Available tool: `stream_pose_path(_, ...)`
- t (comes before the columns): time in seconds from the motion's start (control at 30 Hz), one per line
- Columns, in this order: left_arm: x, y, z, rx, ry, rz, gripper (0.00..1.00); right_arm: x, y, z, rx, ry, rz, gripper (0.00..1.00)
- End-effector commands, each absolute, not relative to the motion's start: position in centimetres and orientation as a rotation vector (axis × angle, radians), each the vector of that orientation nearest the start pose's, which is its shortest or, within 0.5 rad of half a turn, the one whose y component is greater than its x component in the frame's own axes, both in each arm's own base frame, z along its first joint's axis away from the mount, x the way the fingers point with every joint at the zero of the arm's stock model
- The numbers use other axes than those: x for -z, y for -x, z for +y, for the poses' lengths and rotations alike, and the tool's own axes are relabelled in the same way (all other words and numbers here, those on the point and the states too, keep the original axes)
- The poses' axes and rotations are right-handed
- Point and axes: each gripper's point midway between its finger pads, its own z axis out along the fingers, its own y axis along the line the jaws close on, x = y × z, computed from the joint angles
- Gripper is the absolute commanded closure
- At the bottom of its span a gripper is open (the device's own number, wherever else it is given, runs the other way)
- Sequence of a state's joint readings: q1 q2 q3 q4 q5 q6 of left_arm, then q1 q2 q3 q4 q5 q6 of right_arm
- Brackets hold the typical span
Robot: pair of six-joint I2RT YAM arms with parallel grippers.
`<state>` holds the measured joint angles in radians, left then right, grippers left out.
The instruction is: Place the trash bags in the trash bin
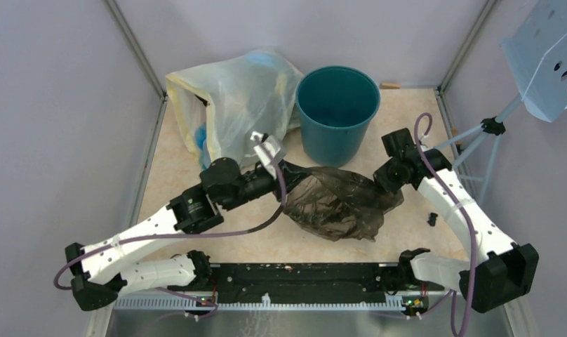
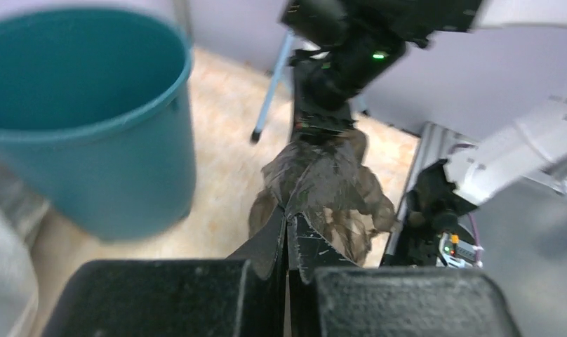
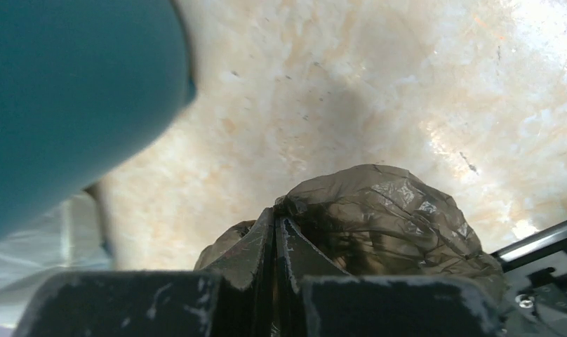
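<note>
A thin, crinkled black trash bag (image 1: 340,201) hangs stretched between my two grippers, just in front of the teal trash bin (image 1: 337,112). My left gripper (image 1: 289,168) is shut on the bag's left end; in the left wrist view its tips (image 2: 288,219) pinch the film of the trash bag (image 2: 330,186). My right gripper (image 1: 380,177) is shut on the bag's right end, its tips (image 3: 276,210) clamped on the trash bag (image 3: 386,217). The trash bin (image 2: 84,119) stands upright to the left in the left wrist view, and its wall (image 3: 63,98) fills the right wrist view's upper left.
A large whitish-yellow translucent bag (image 1: 231,105) with blue contents sits left of the bin at the back. Grey walls close in the table (image 1: 421,225) on three sides. A light stand with a perforated blue panel (image 1: 547,56) leans in at the right.
</note>
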<state>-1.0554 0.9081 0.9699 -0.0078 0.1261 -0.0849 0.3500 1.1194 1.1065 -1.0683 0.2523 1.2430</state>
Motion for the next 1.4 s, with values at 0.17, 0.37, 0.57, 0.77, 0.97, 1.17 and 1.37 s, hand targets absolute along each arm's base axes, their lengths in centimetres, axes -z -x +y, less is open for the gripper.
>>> stream_pose_path(0.17,-28.1,-24.3,-27.7,0.806,-0.302,1.986,1.0,-13.3,-24.2,8.8,-0.131,-0.649,2.621,0.63)
stream_pose_path(0.37,-25.8,-26.4,-26.7,0.848,-0.246,2.048,1.0,-18.2,-24.4,9.7,-0.299,-0.282,2.467,0.29)
stream_pose_path(0.57,-24.2,-26.4,-27.1,0.852,-0.241,2.122,1.0,-22.4,-22.8,12.6,-0.509,0.011,2.322,0.19)
stream_pose_path(0.77,-23.7,-26.8,-26.7,0.817,-0.205,2.135,1.0,-23.7,-20.3,18.5,-0.599,0.243,2.22,0.19)
stream_pose_path(0.97,-23.2,-27.5,-25.5,0.75,-0.15,2.161,1.0,-21.6,-19.4,24.6,-0.46,0.254,2.274,0.23)
stream_pose_path(1.17,-22.3,-27.8,-24.2,0.765,-0.062,2.186,1.0,-17.6,-19.2,27.5,-0.233,0.35,2.328,0.14)
stream_pose_path(1.37,-21.6,-27.6,-23.6,0.754,-0.051,2.188,1.0,-12.5,-18.5,23.4,0.094,0.353,2.436,0.08)
